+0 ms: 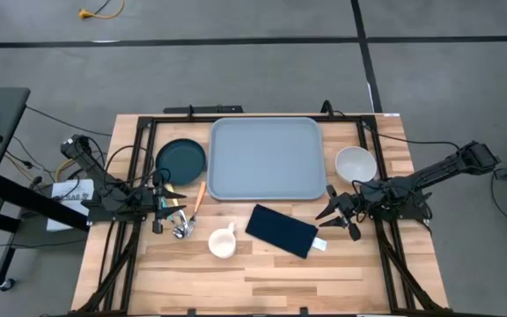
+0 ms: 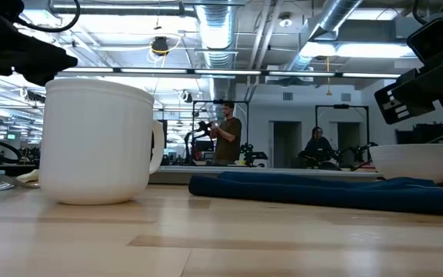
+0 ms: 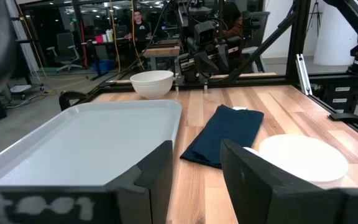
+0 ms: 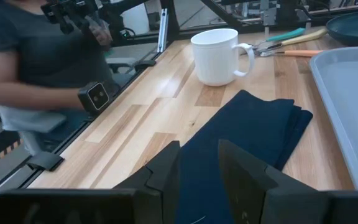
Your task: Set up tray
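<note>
Light blue-grey plastic, the tray [image 1: 267,158] lies flat mid-desk, empty: stiff, light, probably slick, best pinched at its rim. Left tool [image 1: 176,214] and right tool [image 1: 330,214] both gape narrowly, holding nothing.

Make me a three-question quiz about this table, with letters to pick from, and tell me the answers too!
1. Where is the white mug?
A. on the tray
B. on the bare wood in front of the tray
C. inside the bowl

2. What colour is the folded napkin?
A. dark navy
B. red
C. yellow

3. What is on the tray now?
A. the plate
B. the bowl
C. nothing

Answers: 1 B, the mug stands on the wood near the napkin. 2 A, it shows dark blue. 3 C, the plate and bowl sit beside it.
</note>
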